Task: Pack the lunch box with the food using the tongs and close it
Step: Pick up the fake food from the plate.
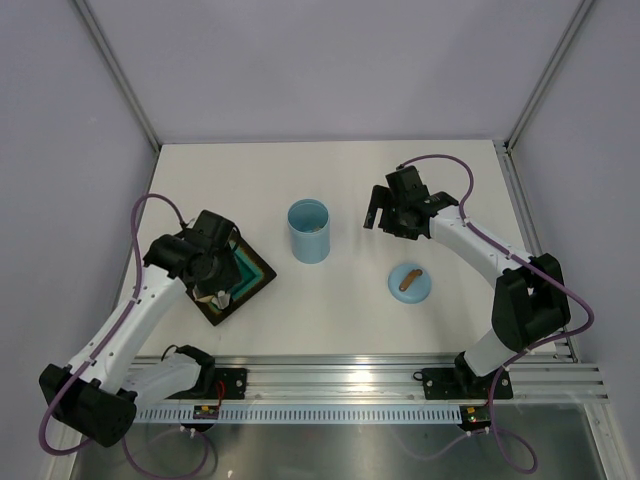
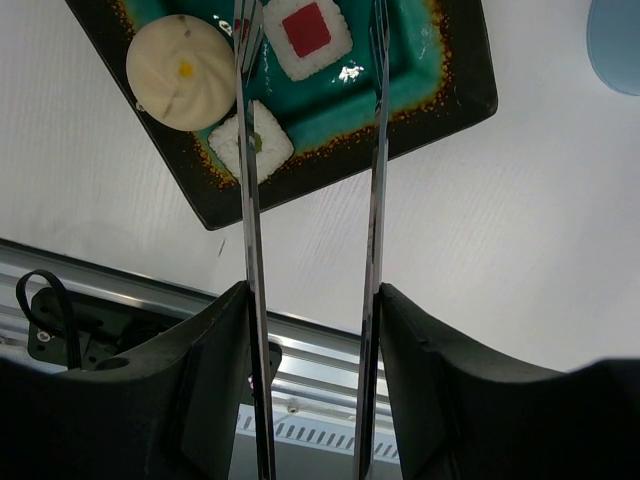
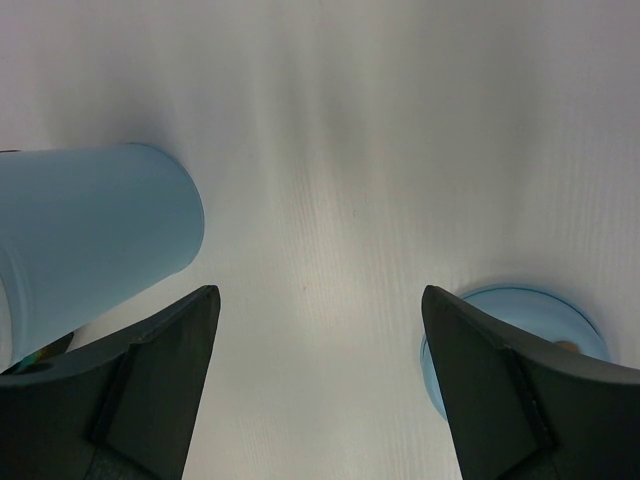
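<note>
Left gripper (image 2: 312, 300) holds tongs (image 2: 250, 200), tips straddling the red-centred food (image 2: 307, 30).

no readable text, no labels, brands or numbers

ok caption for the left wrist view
Left pincer holds tongs open over sushi pieces and a bun on the teal tray.

Bright, soft light comes from above. Shadows on the white table (image 1: 340, 310) are pale and fuzzy. The tongs (image 2: 250, 220) shine, and a small white glare spot sits on the tray (image 2: 455, 95).
</note>
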### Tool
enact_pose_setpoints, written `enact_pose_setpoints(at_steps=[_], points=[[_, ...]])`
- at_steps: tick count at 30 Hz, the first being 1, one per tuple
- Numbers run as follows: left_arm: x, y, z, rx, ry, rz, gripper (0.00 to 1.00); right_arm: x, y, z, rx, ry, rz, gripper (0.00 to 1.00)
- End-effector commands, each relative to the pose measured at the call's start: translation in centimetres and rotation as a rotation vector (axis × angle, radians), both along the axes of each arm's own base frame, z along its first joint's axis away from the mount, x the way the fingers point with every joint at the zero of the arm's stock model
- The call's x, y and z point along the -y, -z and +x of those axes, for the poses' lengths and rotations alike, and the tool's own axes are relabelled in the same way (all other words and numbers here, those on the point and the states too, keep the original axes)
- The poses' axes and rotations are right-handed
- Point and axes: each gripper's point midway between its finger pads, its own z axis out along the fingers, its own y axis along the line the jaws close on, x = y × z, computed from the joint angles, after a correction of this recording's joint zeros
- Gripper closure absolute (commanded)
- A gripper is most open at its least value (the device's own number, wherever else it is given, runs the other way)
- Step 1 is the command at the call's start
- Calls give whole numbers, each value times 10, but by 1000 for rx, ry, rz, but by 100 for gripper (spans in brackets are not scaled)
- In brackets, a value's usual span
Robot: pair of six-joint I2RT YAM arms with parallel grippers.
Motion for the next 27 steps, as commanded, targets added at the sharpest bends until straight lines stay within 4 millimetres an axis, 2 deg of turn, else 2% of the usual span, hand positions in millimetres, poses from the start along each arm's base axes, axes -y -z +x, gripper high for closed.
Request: enact_pose_setpoints(at_steps=[1, 13, 27], points=[[4, -5, 8, 50, -31, -35, 44, -9, -13, 3, 41, -20, 35, 10], [5, 3, 10, 44, -39, -36, 41, -9, -11, 2, 38, -18, 41, 10], [-5, -10, 8, 93, -63, -12, 43, -10, -11, 2, 34, -19, 50, 10]])
